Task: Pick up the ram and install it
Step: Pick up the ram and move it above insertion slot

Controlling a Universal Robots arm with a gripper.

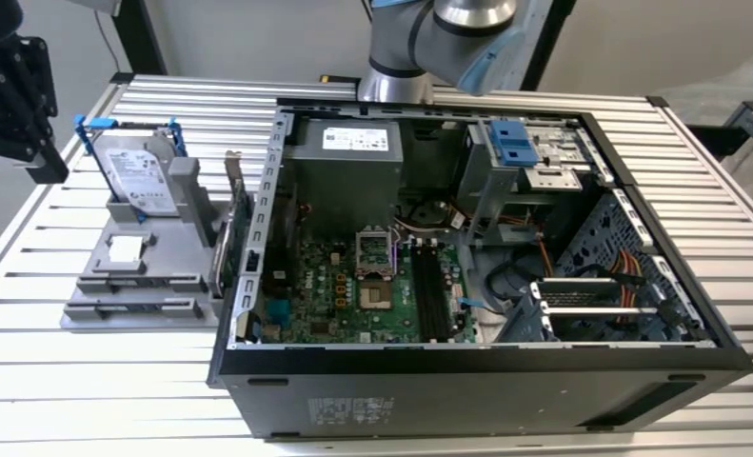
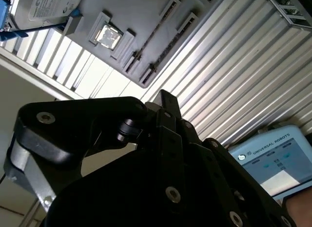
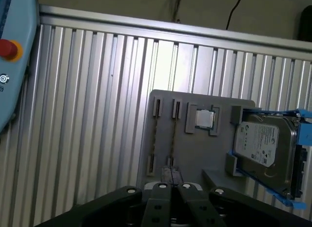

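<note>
I cannot pick out the ram; it is hidden or too thin to make out. My black gripper (image 1: 46,171) hangs high over the table at the exterior view's left, above and beside the grey parts holder (image 1: 109,276). In the first wrist view the gripper (image 3: 170,173) is shut, its fingertips together with nothing visible between them. Below them lie the holder's two long narrow slots (image 3: 174,134). The open computer case (image 1: 478,381) sits mid-table, and the motherboard's dark memory slots (image 1: 429,295) show inside it.
On the holder stand a silver hard drive with blue clips (image 1: 141,171) and a processor chip (image 1: 125,249). A card with a metal bracket (image 1: 236,224) stands between holder and case. A teach pendant (image 2: 273,158) lies at the table's edge. The arm's base (image 1: 395,81) rises behind the case.
</note>
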